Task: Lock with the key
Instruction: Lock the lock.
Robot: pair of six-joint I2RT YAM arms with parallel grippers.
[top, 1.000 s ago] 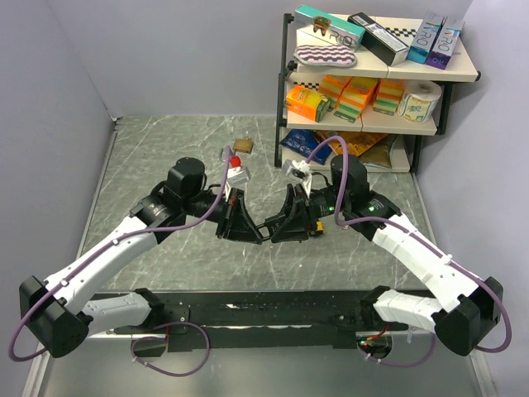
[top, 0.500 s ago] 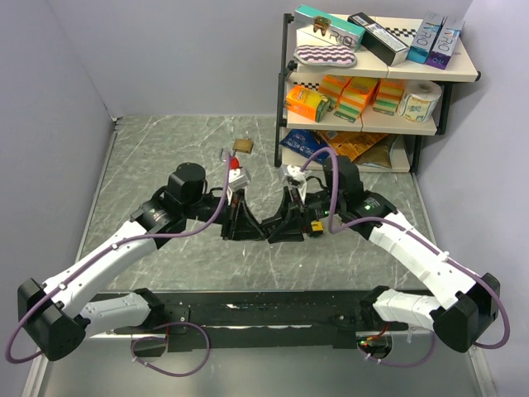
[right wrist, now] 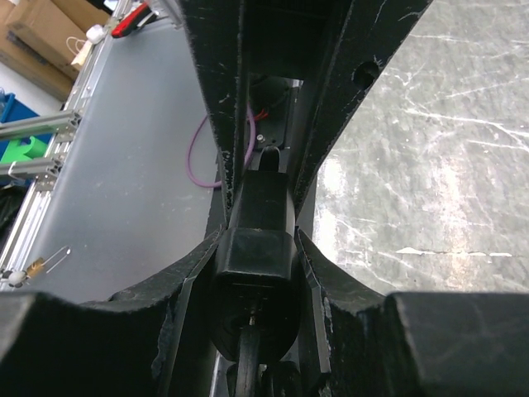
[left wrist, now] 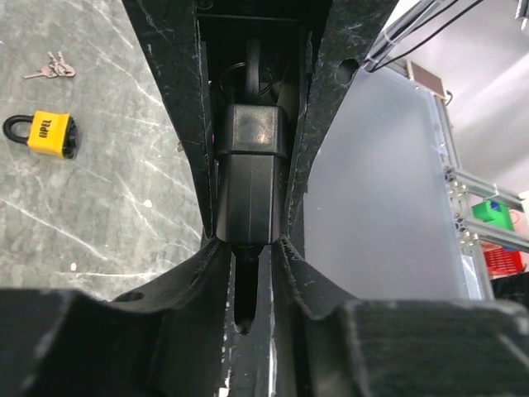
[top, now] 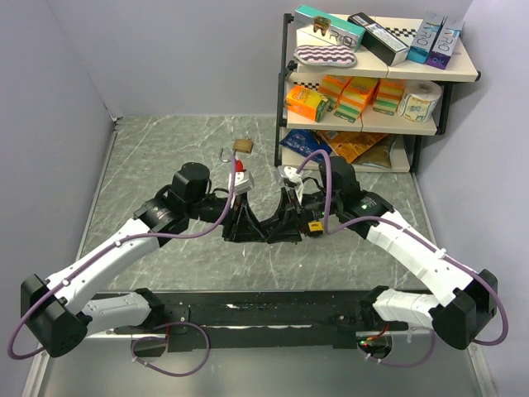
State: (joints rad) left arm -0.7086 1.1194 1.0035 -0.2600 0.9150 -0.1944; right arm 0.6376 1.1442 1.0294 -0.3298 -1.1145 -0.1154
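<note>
- The left arm reaches from the near left corner toward the middle of the grey marble table.
- The keys lie flat on the table beyond the grippers. They are near the padlock but do not touch it, and they are not in it.
- The padlock is yellow with a black shackle and lies flat on its side just beside the keys. It is well apart from both grippers, and nothing holds it.
- The left gripper stands tip to tip with the other one. Its jaws are narrow and very close to a black block on both sides. I cannot tell if they press on it or only stand beside it.
- The black block is long and has a square glossy end. It lies in the line between the two grippers, above the table.
- The right gripper holds the block, with its fingers touching both sides of the square end.
- The shelf stands at the far right of the table, full of boxes and packets, well apart from the arms.
</note>
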